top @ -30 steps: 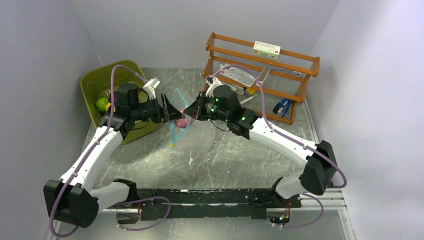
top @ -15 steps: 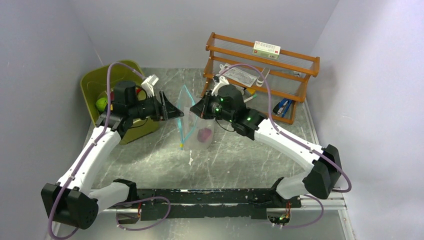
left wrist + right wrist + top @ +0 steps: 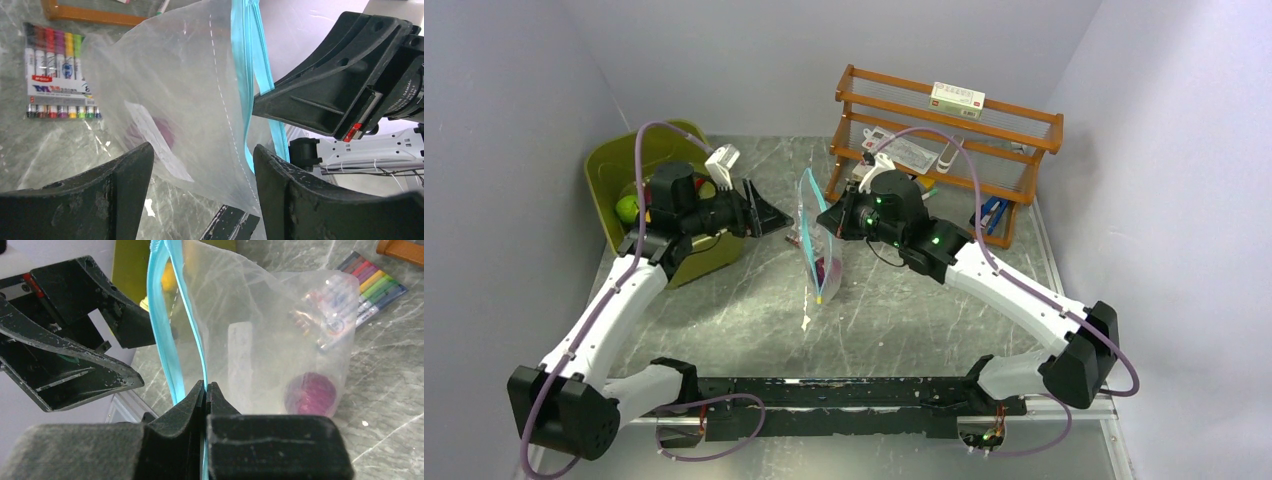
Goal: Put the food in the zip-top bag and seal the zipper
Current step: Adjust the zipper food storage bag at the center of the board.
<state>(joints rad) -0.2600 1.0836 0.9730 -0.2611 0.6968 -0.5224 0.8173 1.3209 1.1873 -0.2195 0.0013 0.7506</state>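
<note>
The right hand (image 3: 205, 390) is fully closed, pinching the zipper (image 3: 167, 340) of the zip-top bag (image 3: 820, 258). The bag hangs from that grip over the tabletop (image 3: 904, 320). One purple-red piece (image 3: 310, 392) lies at the bag's bottom. The left hand (image 3: 769, 218) has its jaws spread wide, holds nothing, and is just beside the bag. Beyond, a green piece (image 3: 628, 208) sits in the olive tub (image 3: 614, 165).
</note>
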